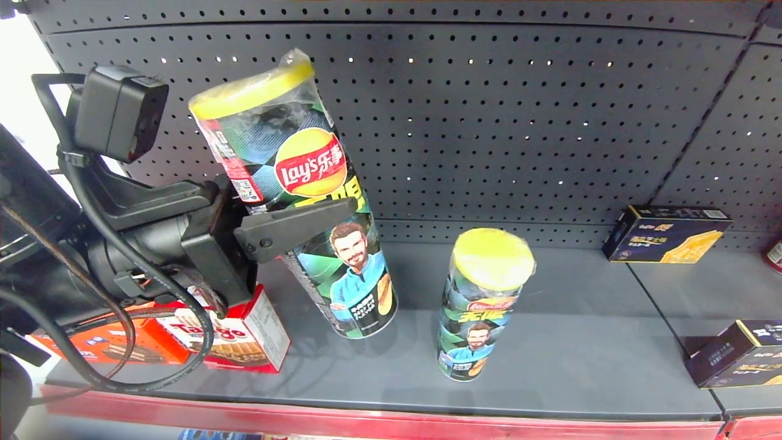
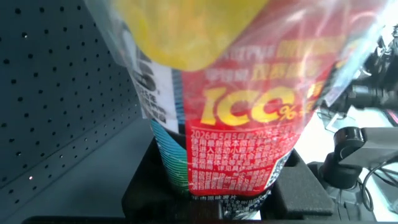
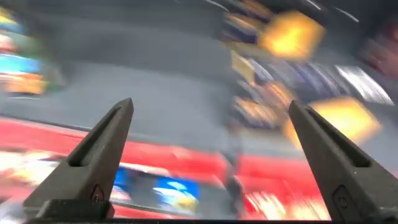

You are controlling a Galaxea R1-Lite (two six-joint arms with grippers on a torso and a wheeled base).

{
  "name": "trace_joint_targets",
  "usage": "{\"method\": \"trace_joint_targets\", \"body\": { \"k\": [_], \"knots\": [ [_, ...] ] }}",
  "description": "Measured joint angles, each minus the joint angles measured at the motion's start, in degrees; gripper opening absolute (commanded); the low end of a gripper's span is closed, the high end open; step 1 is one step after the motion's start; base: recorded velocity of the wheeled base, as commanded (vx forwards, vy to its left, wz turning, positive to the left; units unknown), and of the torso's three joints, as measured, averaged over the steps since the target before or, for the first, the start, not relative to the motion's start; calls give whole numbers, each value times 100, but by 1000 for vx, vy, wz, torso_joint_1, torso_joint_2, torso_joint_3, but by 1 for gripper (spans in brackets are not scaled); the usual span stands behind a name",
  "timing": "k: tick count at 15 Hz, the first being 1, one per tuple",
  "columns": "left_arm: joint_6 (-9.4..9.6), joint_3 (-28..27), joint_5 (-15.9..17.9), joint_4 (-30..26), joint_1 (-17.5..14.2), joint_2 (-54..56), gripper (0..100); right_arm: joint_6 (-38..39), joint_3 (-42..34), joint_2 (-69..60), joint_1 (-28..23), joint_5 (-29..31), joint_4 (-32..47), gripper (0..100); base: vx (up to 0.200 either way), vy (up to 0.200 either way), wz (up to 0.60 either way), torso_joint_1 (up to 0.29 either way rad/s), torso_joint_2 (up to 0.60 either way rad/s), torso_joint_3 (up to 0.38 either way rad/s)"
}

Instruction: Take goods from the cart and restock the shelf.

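Note:
My left gripper (image 1: 287, 229) is shut on a tall chip can (image 1: 299, 195) with a yellow lid and clear wrap. The can leans slightly, its base resting on or just above the grey shelf (image 1: 580, 354). From the left wrist the same chip can (image 2: 236, 106) shows close up, with its red label between the fingers. A second, matching chip can (image 1: 479, 305) stands upright on the shelf to the right of the held one. My right gripper (image 3: 211, 155) is open with nothing between its fingers, seen against a blurred shelf edge (image 3: 155, 155).
Red and orange wafer boxes (image 1: 232, 336) lie on the shelf's left, under my left arm. Dark blue boxes sit at the back right (image 1: 666, 235) and front right (image 1: 739, 354). A perforated back panel (image 1: 489, 110) closes the shelf. Bare shelf lies between the standing can and the blue boxes.

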State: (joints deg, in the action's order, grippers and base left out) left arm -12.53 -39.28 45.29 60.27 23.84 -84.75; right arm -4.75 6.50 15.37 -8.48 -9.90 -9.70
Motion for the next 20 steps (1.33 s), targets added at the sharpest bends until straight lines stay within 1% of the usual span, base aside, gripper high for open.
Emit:
{"method": "trace_joint_targets", "body": {
  "k": [1,3,4,7,10,11,13,14,17,20],
  "knots": [
    [-2,12,0,0,-1,0,0,35,-193,-325,-50,752,196,100,0,0,0,0,0,0],
    [0,12,-2,0,-15,-1,0,273,-483,-695,-101,1936,577,100,0,0,0,0,0,0],
    [0,-5,0,0,-15,-11,0,378,-560,-798,-111,2046,658,100,0,0,0,0,0,0],
    [13,-13,-2,0,-9,-48,0,304,-631,-947,-127,1537,636,100,0,0,0,0,0,0],
    [44,6,-2,-2,38,-105,0,304,-642,-995,-127,1536,627,100,0,0,0,0,0,0],
    [44,-16,-2,-6,106,-130,0,315,-645,-1000,-127,1537,629,100,0,0,0,0,0,0],
    [46,-77,4,-52,187,-185,0,540,-650,-1006,-127,1536,645,100,0,0,0,0,0,0],
    [44,-124,20,-46,182,-218,0,773,-650,-1006,-132,1520,807,100,0,0,0,0,0,0],
    [39,-317,277,-74,74,-358,0,742,-650,-1006,-132,1468,955,100,0,0,0,0,0,0],
    [35,-527,305,-83,49,-568,0,735,-650,-1006,-129,1465,959,100,0,0,0,0,0,0]
  ]
}}
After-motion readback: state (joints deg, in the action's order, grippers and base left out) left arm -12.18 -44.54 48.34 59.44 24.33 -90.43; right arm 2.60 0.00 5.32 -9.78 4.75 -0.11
